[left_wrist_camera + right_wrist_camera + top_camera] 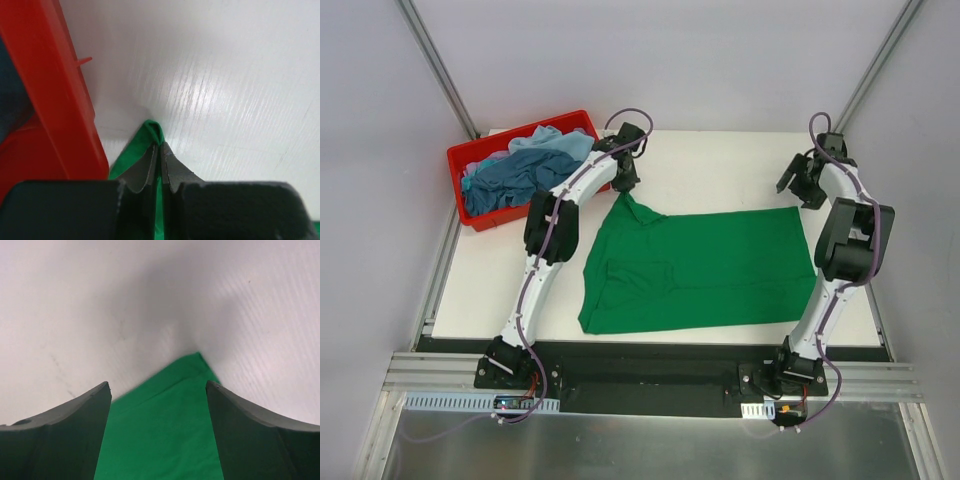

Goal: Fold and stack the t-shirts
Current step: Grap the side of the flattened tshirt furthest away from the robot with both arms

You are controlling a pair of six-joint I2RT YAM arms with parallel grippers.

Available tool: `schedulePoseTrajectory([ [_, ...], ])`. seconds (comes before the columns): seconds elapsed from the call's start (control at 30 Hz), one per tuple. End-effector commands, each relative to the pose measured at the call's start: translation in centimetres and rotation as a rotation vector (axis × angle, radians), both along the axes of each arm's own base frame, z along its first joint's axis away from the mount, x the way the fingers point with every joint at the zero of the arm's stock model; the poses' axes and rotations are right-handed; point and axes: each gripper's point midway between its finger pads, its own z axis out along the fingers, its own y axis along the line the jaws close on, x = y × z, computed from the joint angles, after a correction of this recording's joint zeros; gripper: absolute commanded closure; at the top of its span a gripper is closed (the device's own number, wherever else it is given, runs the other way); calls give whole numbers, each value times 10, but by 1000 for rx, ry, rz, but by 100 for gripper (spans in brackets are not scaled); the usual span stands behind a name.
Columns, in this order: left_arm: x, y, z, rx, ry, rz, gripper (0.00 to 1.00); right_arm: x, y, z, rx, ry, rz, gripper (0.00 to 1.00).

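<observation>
The bright green t-shirt (700,270) lies spread on the white table, its far left corner drawn up into a peak. My left gripper (623,185) is shut on that corner; in the left wrist view the green fabric (152,131) sticks out between the closed fingers (175,165). My right gripper (803,184) is open and empty above the shirt's far right corner (192,367), which shows between its fingers (235,410). The dark teal-blue t-shirt (515,180) and the pale blue t-shirt (555,143) lie crumpled in the red bin.
The red plastic bin (470,222) stands at the table's far left, its wall (55,90) right beside my left gripper. Grey enclosure walls and metal posts surround the table (720,160).
</observation>
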Motion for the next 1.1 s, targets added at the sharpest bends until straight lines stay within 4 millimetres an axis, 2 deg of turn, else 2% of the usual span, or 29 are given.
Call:
schedulePoseTrajectory([
  [0.0,-8,-5,52,-80,-43,8,100,5,-25,3,-129,68,46,23],
  [0.1,-15,-7,59,-84,-43,2,100,5,-25,-12,-121,126,73,27],
  [0.2,-21,-5,64,-81,-37,-3,100,2,-21,-25,-98,162,87,39],
  [0.47,-41,-8,74,-86,-13,-23,100,-14,-26,-38,-130,222,102,47],
  [0.5,-43,-10,74,-89,-11,-24,100,-15,-26,-40,-141,229,117,51],
  [0.6,-50,-14,78,-97,-4,-45,100,-20,-28,-42,-156,249,134,73],
  [0.63,-53,-15,79,-99,-1,-48,100,-21,-26,-43,-148,250,147,77],
  [0.73,-61,-16,84,-109,9,-58,100,-17,-25,-39,-148,226,167,91],
  [0.83,-77,-15,89,-125,32,-60,100,-10,-26,-26,-169,184,186,99],
  [1.0,-108,-10,101,-128,49,-53,100,-15,-19,17,-204,67,188,100],
  [1.07,-121,-11,103,-149,67,-63,100,-26,-13,24,-192,43,189,100],
])
